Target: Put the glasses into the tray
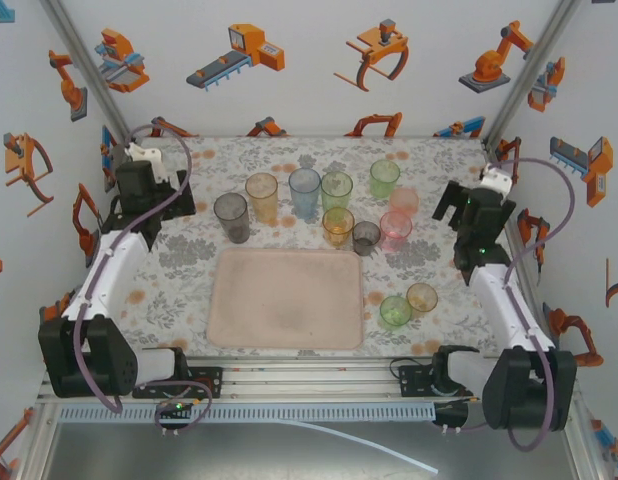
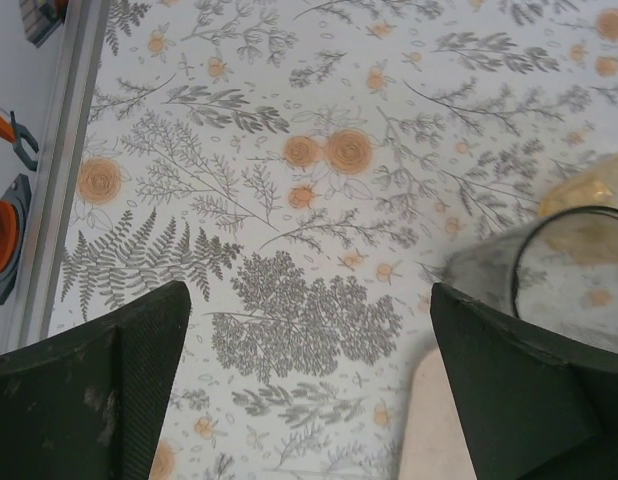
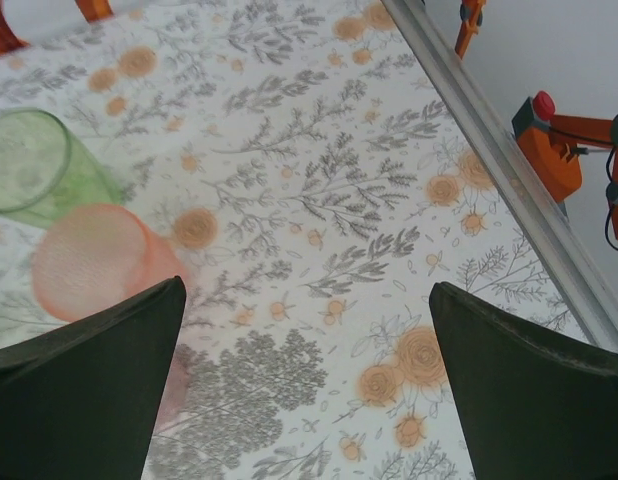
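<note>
The pale pink tray (image 1: 285,298) lies bare in the middle of the table. Several tinted glasses stand behind and right of it, among them a tall grey glass (image 1: 231,217), an orange one (image 1: 261,197), a blue one (image 1: 304,193) and a pink one (image 1: 394,230). A green glass (image 1: 394,312) and an orange glass (image 1: 421,298) stand by the tray's right edge. My left gripper (image 1: 164,215) (image 2: 309,380) hangs open just left of the grey glass (image 2: 559,280). Right of the pink glass (image 3: 89,260) and a green glass (image 3: 34,165), my right gripper (image 1: 467,222) (image 3: 307,380) is open, holding nothing.
A floral cloth (image 1: 189,290) covers the table. Metal frame posts (image 1: 74,50) and white walls with robot stickers close in the sides and back. The tray's corner (image 2: 429,430) shows under the left gripper's right finger. The frame rail (image 3: 509,170) runs to the right of the right gripper.
</note>
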You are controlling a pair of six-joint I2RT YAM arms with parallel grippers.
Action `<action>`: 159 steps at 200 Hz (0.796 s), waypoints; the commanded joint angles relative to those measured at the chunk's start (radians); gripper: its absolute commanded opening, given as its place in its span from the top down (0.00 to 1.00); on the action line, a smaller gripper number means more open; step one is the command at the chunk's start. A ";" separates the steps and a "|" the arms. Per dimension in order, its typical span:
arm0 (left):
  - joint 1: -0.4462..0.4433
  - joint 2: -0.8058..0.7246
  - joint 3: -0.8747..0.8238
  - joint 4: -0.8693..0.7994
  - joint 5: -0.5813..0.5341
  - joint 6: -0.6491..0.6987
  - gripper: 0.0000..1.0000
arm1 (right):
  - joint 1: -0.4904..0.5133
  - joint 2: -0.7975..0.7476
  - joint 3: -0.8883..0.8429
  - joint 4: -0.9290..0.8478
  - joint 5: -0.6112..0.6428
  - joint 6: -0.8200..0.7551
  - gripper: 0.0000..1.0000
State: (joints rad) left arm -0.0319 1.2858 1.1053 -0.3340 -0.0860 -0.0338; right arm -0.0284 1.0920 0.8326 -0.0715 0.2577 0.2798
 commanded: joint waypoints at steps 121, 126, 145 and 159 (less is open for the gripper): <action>-0.034 0.227 0.509 -0.733 0.348 0.198 0.03 | 0.009 -0.127 0.344 -0.816 -0.329 0.178 0.04; -0.034 0.242 0.516 -0.733 0.349 0.200 0.03 | 0.012 -0.133 0.344 -0.821 -0.333 0.188 0.06; -0.037 0.287 0.538 -0.741 0.380 0.208 0.03 | 0.028 -0.147 0.335 -0.829 -0.359 0.227 0.13; -0.042 0.319 0.553 -0.741 0.375 0.210 0.03 | 0.050 -0.143 0.338 -0.846 -0.362 0.247 0.14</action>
State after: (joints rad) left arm -0.0635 1.5623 1.6165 -1.0344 0.2638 0.1482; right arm -0.0093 0.9565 1.1496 -0.8394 -0.0681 0.4747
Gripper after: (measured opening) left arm 0.971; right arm 0.876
